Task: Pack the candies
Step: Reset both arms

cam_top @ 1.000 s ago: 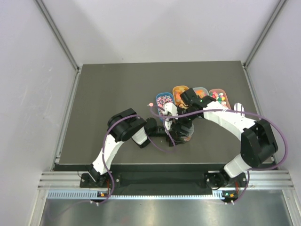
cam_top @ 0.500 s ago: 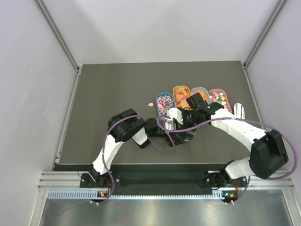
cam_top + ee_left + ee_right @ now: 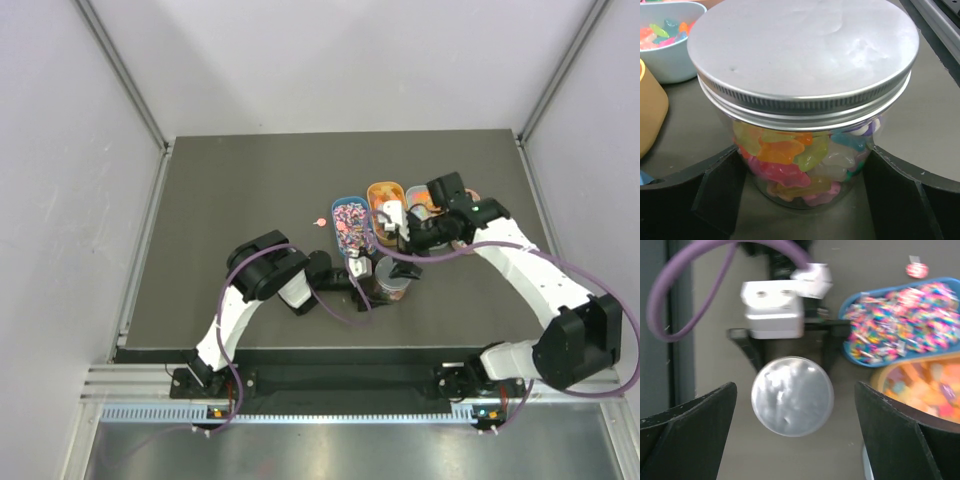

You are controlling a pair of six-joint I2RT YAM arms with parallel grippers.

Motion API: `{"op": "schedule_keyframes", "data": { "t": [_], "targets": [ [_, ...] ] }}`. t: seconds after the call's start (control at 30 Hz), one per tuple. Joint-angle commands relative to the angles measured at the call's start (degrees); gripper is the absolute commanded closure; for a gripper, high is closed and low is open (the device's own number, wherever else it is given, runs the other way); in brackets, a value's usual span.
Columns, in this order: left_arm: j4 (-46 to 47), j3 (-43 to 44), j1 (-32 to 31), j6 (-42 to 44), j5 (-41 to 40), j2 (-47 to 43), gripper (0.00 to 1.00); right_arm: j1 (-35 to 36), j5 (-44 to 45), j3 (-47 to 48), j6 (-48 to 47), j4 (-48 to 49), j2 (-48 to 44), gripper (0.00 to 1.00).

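A clear round jar (image 3: 805, 150) with a silver screw lid (image 3: 805, 55) stands on the dark table, full of gummy candies (image 3: 785, 160) in mixed colours. My left gripper (image 3: 805, 200) is shut on the jar, one black finger pressed to each side. The jar (image 3: 392, 275) sits just in front of the trays. My right gripper (image 3: 405, 248) hovers above and slightly behind it, open and holding nothing. In the right wrist view the lid (image 3: 792, 396) lies well below, between the spread fingers (image 3: 700, 415).
Oval trays of candies stand in a row behind the jar: blue with sprinkles (image 3: 350, 218), orange with gummies (image 3: 381, 197), then a grey one (image 3: 422, 194). One stray candy (image 3: 319, 221) lies on the table left of the blue tray.
My right gripper has let go of the lid, opened wide and drawn up and back to the right, away from the jar. The left gripper and jar have not moved.
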Motion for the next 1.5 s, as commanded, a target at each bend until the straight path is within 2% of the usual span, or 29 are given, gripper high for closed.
{"op": "schedule_keyframes", "data": {
  "t": [0.0,0.07,0.1,0.17,0.2,0.3,0.33,0.4,0.43,0.6,0.8,0.93,1.37,1.47],
  "targets": [
    [-5.3,-2.7,1.2,1.9,3.1,0.9,1.00,-4.2,-1.1,0.3,8.0,10.2,-4.1,0.00],
    [-6.0,-2.7,1.2,1.8,3.5,0.8,1.00,-7.5,1.3,-4.0,13.7,17.5,-7.0,0.00],
    [-6.2,-2.7,1.1,1.8,3.4,0.8,0.93,-8.7,3.1,-5.7,19.1,24.9,-8.1,0.00],
    [-6.0,-2.9,1.2,2.3,3.6,0.6,0.84,-11.7,5.8,-10.4,23.4,30.9,-10.8,0.00],
    [-5.7,-3.3,1.2,2.3,3.3,0.5,0.65,-12.2,8.5,-12.5,26.4,34.4,-11.5,0.00],
    [-5.2,-4.1,1.2,2.5,3.2,0.2,0.46,-13.8,10.3,-14.1,27.9,35.7,-12.3,0.00],
    [-5.0,-4.3,1.2,2.6,3.1,0.1,0.33,-14.0,10.6,-14.1,28.3,35.7,-12.2,0.00],
    [-4.1,-5.2,1.2,2.6,2.6,-0.2,0.18,-15.1,10.4,-14.3,29.4,35.7,-11.9,0.00],
    [-3.7,-5.5,1.2,2.5,2.5,-0.7,0.01,-15.3,10.4,-14.4,29.4,35.8,-11.8,0.00],
    [-2.9,-7.7,1.5,2.3,1.6,-2.6,0.01,-16.3,10.8,-13.7,30.1,36.8,-11.3,0.00],
    [-2.7,-4.1,1.3,0.8,5.2,-0.8,0.01,-16.6,10.4,-13.2,29.4,36.9,-10.7,0.00],
    [-3.3,-4.3,2.0,0.2,5.1,-2.7,0.01,-16.6,9.8,-12.0,28.5,35.1,-11.1,0.00],
    [-5.1,-17.2,8.7,1.5,7.6,-10.1,0.02,-18.1,11.6,-14.2,30.9,35.0,-15.0,0.00],
    [-4.8,-21.8,10.5,1.6,4.7,-15.5,0.01,-19.7,14.6,-12.0,33.2,33.6,-15.3,0.00]
  ]
}}
